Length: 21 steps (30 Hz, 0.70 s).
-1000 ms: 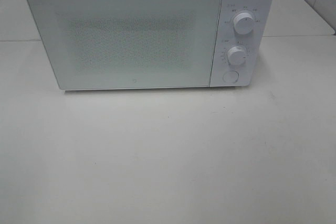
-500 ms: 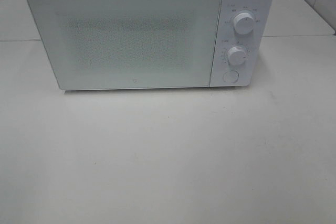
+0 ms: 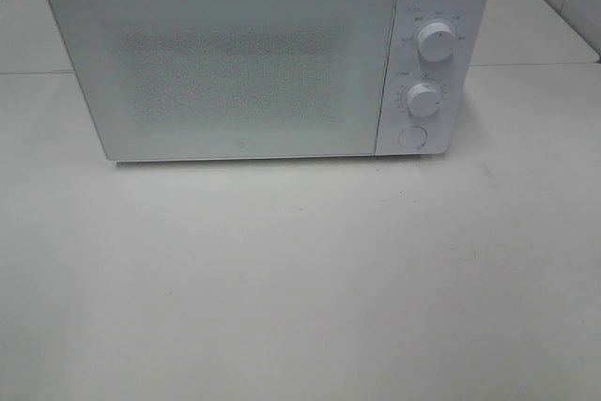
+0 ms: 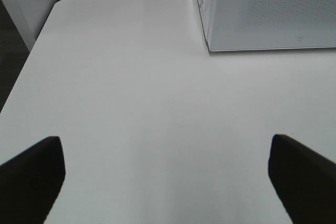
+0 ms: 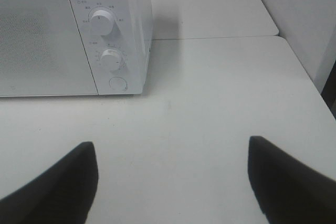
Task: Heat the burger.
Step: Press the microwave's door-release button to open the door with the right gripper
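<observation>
The burger is not in view in any frame. A white microwave [image 3: 235, 63] stands at the back of the table with its door shut; it also shows in the left wrist view [image 4: 268, 11] and the right wrist view [image 5: 68, 30]. Two knobs [image 3: 437, 40] and a round button [image 3: 412, 137] sit on its right panel. Neither arm shows in the exterior view. My left gripper [image 4: 165, 174] is open and empty above bare table, left of the microwave. My right gripper [image 5: 170, 174] is open and empty above the table, in front and to the right of the microwave.
The white table [image 3: 300, 279] spreads in front of the microwave. Its left edge [image 4: 23, 74] drops to a dark floor. A second table top [image 5: 210, 3] adjoins behind, with a seam between them. A wall [image 5: 299, 19] rises on the right.
</observation>
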Each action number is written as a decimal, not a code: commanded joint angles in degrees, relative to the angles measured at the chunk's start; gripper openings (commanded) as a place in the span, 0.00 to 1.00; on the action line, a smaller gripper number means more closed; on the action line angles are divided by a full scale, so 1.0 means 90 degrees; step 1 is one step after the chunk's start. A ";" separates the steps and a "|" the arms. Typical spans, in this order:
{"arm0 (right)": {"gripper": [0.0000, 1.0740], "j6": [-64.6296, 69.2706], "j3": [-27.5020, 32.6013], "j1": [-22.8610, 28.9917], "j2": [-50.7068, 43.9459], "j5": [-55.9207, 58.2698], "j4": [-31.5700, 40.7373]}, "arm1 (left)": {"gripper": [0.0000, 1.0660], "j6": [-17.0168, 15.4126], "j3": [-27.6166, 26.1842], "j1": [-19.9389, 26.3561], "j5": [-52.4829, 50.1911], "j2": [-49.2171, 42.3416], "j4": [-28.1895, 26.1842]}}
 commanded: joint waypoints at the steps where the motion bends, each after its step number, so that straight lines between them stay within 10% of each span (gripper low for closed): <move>1: 0.70 0.0006 0.0032 -0.0025 0.0312 -0.0751 0.0019 | 0.92 -0.0006 0.0000 0.0025 -0.0019 -0.0006 -0.0045; 21: 0.67 0.0025 0.0681 -0.0025 0.2152 -0.3272 0.0019 | 0.92 -0.0006 0.0000 0.0025 -0.0019 -0.0006 -0.0045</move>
